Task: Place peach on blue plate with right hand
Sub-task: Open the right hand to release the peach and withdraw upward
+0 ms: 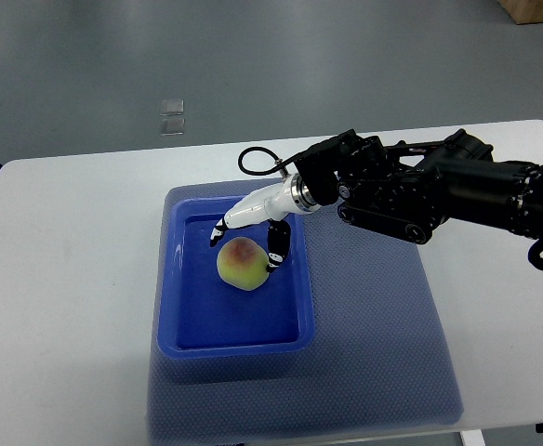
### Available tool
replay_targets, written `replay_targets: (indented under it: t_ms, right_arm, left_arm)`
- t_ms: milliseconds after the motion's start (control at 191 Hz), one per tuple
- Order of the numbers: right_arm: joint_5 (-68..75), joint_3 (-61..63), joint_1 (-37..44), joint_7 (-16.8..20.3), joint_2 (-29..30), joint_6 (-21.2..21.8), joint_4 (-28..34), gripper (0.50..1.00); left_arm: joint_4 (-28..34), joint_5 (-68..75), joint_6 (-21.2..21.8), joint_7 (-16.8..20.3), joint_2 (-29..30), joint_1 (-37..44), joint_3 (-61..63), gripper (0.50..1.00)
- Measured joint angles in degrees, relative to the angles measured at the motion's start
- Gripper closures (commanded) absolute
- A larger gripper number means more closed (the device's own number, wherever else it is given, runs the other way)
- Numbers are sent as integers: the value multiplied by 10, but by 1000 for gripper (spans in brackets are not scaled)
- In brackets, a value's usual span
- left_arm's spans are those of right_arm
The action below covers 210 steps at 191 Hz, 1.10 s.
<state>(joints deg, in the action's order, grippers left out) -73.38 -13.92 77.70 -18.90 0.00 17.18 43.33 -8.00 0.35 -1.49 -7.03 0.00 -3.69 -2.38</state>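
A yellow-green peach [241,264] with a red blush lies inside the blue plate [190,334], a deep rectangular tray, toward its far side. My right hand [245,243] reaches in from the right, black arm with a white hand and black fingers. Its fingers [277,249] are spread around the far and right sides of the peach, one black fingertip touching or nearly touching its right edge. The hand looks open, not clasped on the fruit. The left arm does not show.
The plate stands on a blue textured mat [374,344] on a white table [58,307]. Grey floor lies beyond the table's far edge. A black cable loop [253,160] sticks up from the wrist.
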Motion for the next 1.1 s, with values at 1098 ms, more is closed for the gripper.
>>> replay_targets:
  t_ms: [1098]
  right_arm:
    - [574,329,-152,71,-160,-140,-97,579]
  left_arm:
    - [3,0,0,0,0,0,2,500]
